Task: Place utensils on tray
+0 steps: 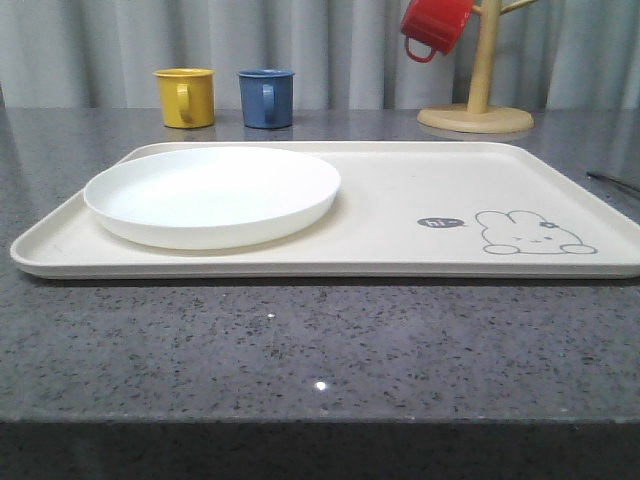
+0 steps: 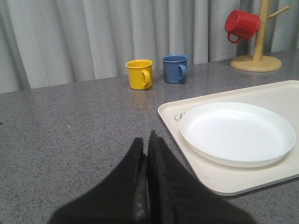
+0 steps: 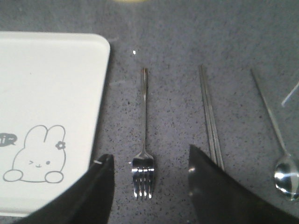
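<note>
Right end effector [image 3: 147, 186] spread over thin, stiff, slippery silver four-tined fork [image 3: 143, 154] (flat on bench); pinch mid-handle. Left end effector [image 2: 147, 154] clenched, empty.

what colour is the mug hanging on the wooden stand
Red; the mug on the wooden stand shows best in the left wrist view.

Backdrop: pale grey pleated curtain [image 1: 330, 50] spanning the full width behind the work area. Surface: dark grey speckled stone bench [image 1: 300, 340], polished, with small bright points of reflected overhead light near its front edge. Rear of bench: light wooden mug tree [image 1: 478, 95] on a round base, standing before the curtain.
</note>
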You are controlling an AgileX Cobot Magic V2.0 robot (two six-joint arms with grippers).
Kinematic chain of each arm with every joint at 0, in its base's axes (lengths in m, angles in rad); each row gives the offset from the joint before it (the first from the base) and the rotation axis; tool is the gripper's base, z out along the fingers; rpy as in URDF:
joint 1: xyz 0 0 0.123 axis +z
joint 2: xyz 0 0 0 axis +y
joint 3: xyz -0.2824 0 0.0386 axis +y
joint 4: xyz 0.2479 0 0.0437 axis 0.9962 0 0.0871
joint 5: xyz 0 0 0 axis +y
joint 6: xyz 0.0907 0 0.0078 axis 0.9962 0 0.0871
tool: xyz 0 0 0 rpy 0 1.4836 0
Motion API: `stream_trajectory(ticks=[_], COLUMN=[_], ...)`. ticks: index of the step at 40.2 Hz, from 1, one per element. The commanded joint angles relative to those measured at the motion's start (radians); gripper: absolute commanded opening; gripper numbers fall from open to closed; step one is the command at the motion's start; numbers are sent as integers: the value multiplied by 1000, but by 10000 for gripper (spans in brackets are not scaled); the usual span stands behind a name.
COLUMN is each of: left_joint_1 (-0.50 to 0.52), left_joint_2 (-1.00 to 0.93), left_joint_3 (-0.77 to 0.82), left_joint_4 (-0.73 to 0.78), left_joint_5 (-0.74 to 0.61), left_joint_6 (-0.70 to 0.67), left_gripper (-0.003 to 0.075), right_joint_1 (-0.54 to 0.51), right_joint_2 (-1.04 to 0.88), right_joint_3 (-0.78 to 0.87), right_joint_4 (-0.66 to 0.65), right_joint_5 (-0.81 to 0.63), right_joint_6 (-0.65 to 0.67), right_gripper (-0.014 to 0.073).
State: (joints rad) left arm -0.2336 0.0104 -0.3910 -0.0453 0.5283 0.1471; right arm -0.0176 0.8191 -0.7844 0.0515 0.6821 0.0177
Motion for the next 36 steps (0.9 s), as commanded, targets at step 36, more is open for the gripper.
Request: stream_trajectory(ticks=[36], left_joint_1=[1], left_joint_2=[12], left_joint_3=[-23], left_joint_4=[-10], left_joint_5=[-85], left_joint_6=[-7], left_gripper=[-18], right_joint_1=[39], right_joint_2=[707], right_joint_3=[-357], right_joint_4=[-18], right_joint_5=[63], right_joint_6=[-31], right_gripper=[381])
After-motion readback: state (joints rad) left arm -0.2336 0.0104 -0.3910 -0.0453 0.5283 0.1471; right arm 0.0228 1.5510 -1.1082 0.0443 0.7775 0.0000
